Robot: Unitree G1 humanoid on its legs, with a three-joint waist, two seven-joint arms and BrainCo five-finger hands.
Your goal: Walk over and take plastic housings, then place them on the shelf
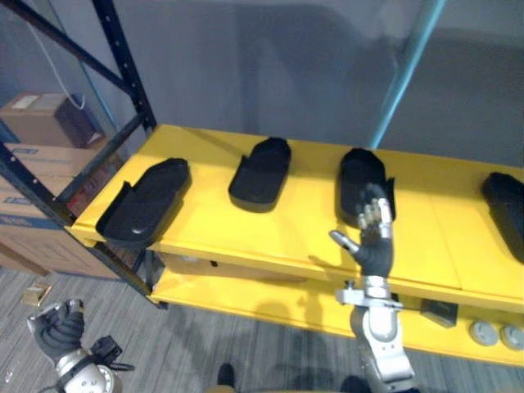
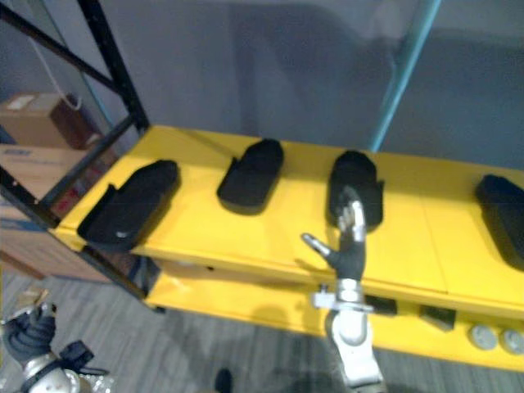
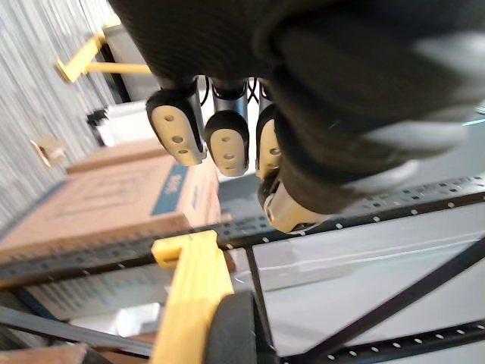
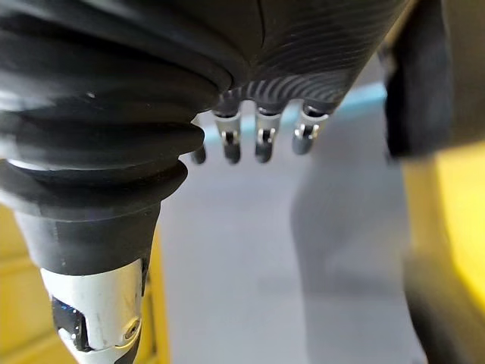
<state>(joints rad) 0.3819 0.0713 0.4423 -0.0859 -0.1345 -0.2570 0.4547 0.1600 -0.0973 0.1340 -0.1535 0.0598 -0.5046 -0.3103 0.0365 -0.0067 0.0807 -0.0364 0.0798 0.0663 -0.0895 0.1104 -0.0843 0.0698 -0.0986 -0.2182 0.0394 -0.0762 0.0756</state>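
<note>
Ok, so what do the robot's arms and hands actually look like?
Both arms are silver-grey metal. The right hand has silver fingers with dark tips, and a dark ribbed cover over its back and wrist. The left hand wears the same dark ribbed cover, and its fingertips carry pale tan pads with small holes.

No words or numbers can be read here. The small cardboard box (image 1: 41, 123) beside the shelf (image 1: 303, 237) has a white label on top, but its print is too tiny to make out. The big cardboard box (image 3: 91, 205) has a blue patch with marks nobody could read.
</note>
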